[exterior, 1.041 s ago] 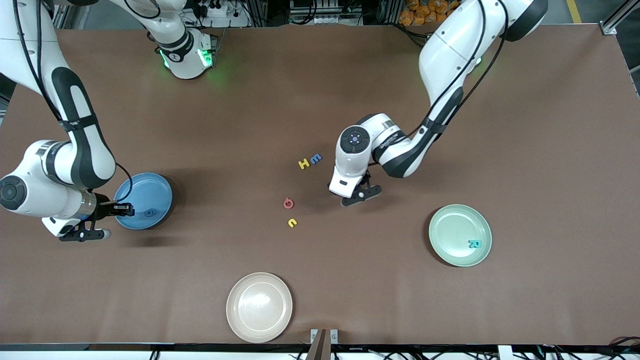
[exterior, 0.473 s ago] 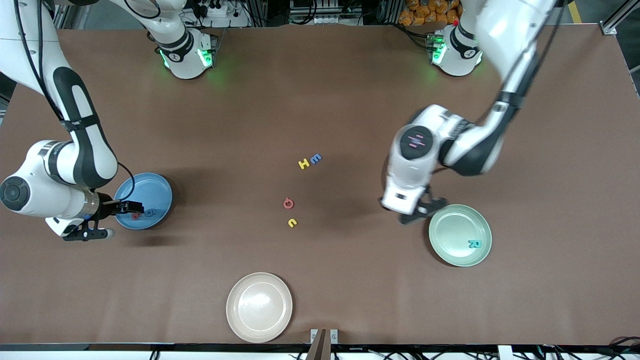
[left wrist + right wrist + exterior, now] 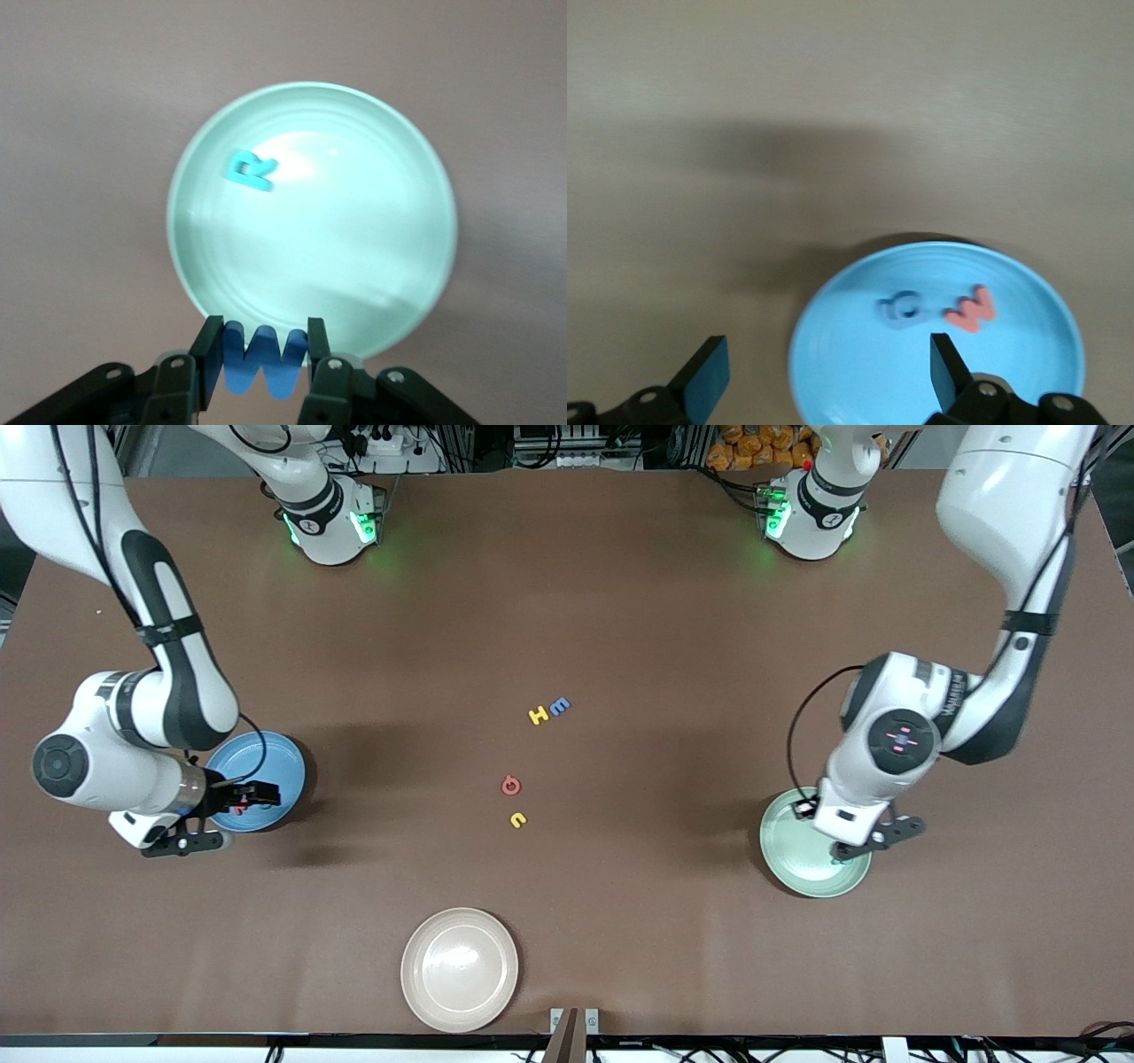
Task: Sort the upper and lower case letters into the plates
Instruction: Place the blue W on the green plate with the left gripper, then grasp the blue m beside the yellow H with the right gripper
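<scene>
I'm holding the left gripper (image 3: 263, 365), fingers clamped on a blue W (image 3: 264, 361), over the mint plate (image 3: 784, 850) rim, risking a drop onto the desk (image 3: 620, 602), while the right gripper (image 3: 824, 376) is hovering, fingers apart, over the blue plate (image 3: 859, 372).

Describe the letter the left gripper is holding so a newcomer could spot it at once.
Find the mint green plate toward the left arm's end of the table. The left gripper hangs over its rim, shut on a blue W. The plate's only other letter is a teal R lying flat inside.
</scene>
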